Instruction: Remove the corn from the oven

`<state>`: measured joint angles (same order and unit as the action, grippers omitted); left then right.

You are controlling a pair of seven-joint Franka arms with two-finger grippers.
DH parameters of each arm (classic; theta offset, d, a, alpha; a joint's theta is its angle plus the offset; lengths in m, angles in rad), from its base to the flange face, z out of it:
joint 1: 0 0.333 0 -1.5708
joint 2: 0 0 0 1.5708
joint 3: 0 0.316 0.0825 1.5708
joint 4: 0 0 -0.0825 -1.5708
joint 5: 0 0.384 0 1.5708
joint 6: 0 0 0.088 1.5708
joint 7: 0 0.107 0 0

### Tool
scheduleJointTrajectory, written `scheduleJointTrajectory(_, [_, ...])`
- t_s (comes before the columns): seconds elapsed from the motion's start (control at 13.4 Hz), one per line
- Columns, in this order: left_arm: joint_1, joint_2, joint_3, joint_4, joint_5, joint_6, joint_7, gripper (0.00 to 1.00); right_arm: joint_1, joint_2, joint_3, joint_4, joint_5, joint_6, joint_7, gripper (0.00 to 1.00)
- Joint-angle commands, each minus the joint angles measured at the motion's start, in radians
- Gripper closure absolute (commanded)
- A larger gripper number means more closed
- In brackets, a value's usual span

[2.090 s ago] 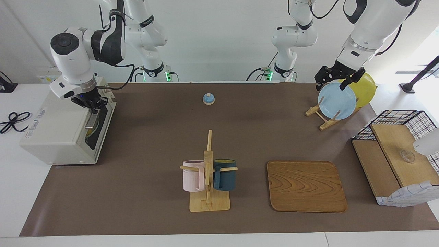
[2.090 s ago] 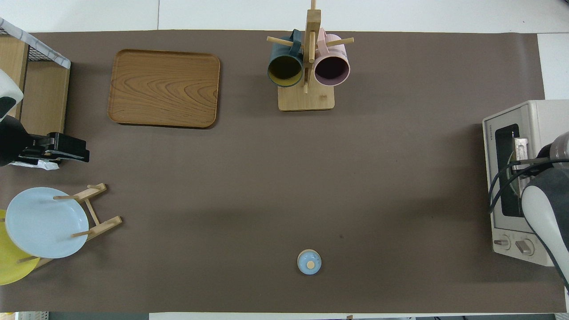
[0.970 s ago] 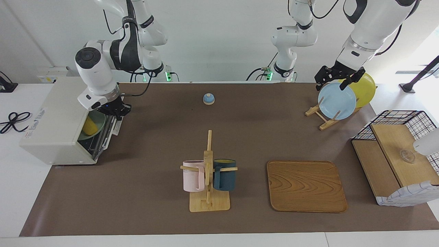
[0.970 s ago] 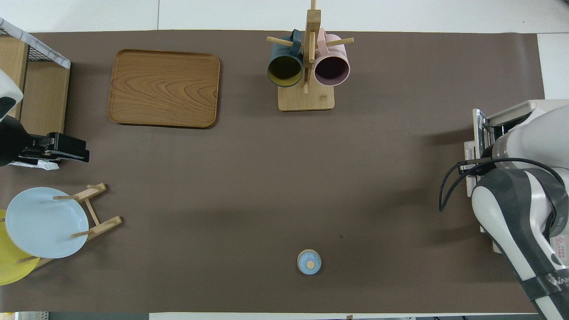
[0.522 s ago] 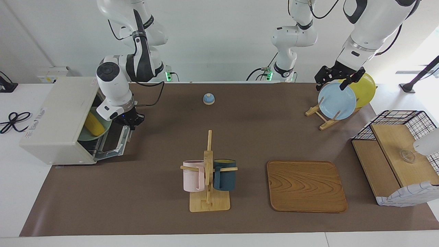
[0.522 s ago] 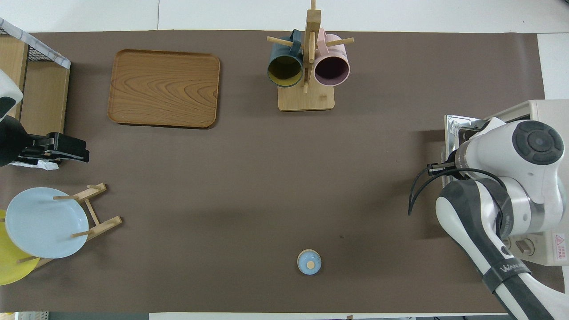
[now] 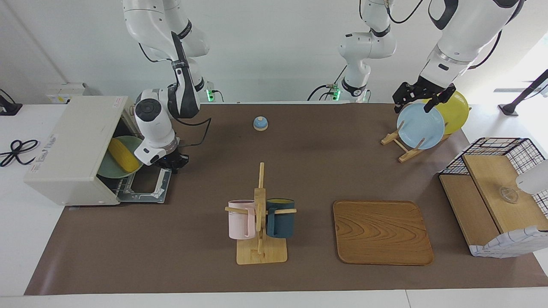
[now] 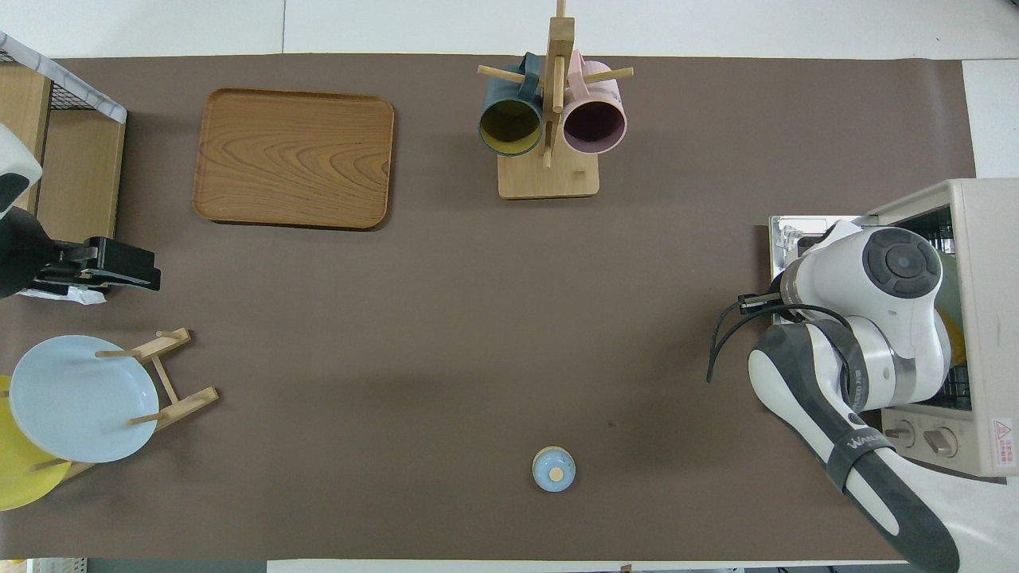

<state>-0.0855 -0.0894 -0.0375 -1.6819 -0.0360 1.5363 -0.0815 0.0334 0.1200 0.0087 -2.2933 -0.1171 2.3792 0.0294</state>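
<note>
Facing view. The oven (image 7: pixel 72 149) stands at the right arm's end of the counter (image 7: pixel 192 265), its drop-down door (image 7: pixel 145 186) lowered flat and its cavity open. Inside, the corn (image 7: pixel 124 155) lies on a green plate (image 7: pixel 112 169) resting on the wire rack. The right gripper (image 7: pixel 173 162) is at the outer edge of the door, fingers closed and holding nothing. The left gripper (image 7: pixel 424 96), fingers spread wide and holding nothing, hangs over a blue plate (image 7: pixel 420 125) standing in a wooden plate rack (image 7: pixel 400 147) with a yellow plate (image 7: pixel 456 111). A mug stand (image 7: pixel 260 231) carrying a pink mug (image 7: pixel 241 219) and a dark blue mug (image 7: pixel 280 217) occupies the counter's middle, beside a wooden tray (image 7: pixel 382 232).

Overhead view. The right arm's wrist covers most of the open door (image 8: pixel 788 239) and the oven (image 8: pixel 983 318) mouth; only a sliver of corn (image 8: pixel 958 344) shows. The right gripper itself is hidden beneath the wrist. The left gripper (image 8: pixel 119 267) enters at the edge of the picture, over the counter (image 8: pixel 446 334) between the tray (image 8: pixel 293 157) and the blue plate (image 8: pixel 83 396). A small blue bell (image 8: pixel 553 468) sits near the robots.
</note>
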Motion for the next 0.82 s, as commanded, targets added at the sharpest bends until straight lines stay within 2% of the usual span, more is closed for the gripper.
scheduleJointTrajectory(0.0, [-0.002,-0.010,-0.002,-0.007,0.013,0.005,0.003,0.00,-0.006,0.050,-0.027,0.055,-0.055,0.014,0.013,1.00])
scheduleJointTrajectory(0.15, [-0.002,-0.010,-0.002,-0.007,0.013,0.004,0.003,0.00,0.029,0.056,-0.026,0.176,-0.006,-0.137,0.024,1.00])
scheduleJointTrajectory(0.22, [-0.002,-0.010,-0.002,-0.007,0.013,0.004,0.003,0.00,0.031,0.056,-0.026,0.204,0.002,-0.167,0.024,1.00])
scheduleJointTrajectory(0.45, [-0.002,-0.010,-0.002,-0.007,0.013,0.004,0.003,0.00,0.020,0.043,-0.029,0.201,0.004,-0.204,0.024,1.00])
scheduleJointTrajectory(0.52, [-0.002,-0.010,-0.002,-0.007,0.013,0.004,0.003,0.00,0.017,0.030,-0.032,0.201,0.002,-0.227,0.024,0.97])
scheduleJointTrajectory(0.6, [-0.002,-0.010,-0.002,-0.007,0.013,0.005,0.003,0.00,0.014,0.020,-0.033,0.201,0.002,-0.256,0.027,0.80])
scheduleJointTrajectory(0.75, [0.004,-0.010,-0.002,-0.007,0.013,0.005,0.003,0.00,0.016,-0.006,-0.038,0.202,-0.030,-0.329,0.108,0.61])
